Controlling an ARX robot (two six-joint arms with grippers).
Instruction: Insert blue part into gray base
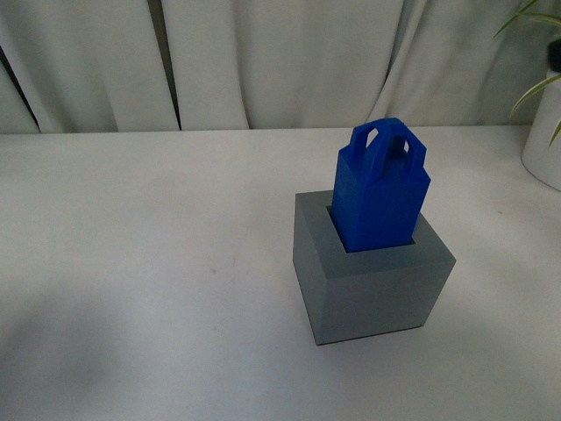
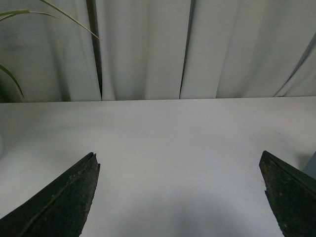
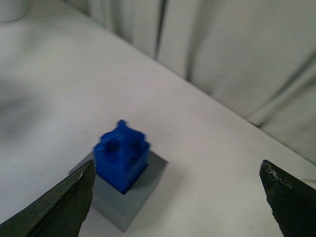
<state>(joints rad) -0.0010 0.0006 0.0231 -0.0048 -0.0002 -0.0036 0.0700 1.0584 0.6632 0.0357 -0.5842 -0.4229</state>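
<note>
The left hand [image 2: 178,153] shows as two fingers [image 2: 61,205] only: black, wedge-shaped blades that taper to blunt tips. Their surface is matte and rough-grained, with a thin ridge line along the inner edge and pale scuffs beside it. The right hand [image 3: 177,162] has the same kind of fingers [image 3: 59,207] — dark, tapered, flecked lighter near the tips.

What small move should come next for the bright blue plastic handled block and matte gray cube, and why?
Probably draw the right gripper back, clear: the bright blue plastic block already stands in the recess of the matte gray cube, and this gripper and the left gripper are open, holding nothing. How deep it sits cannot be told.
</note>
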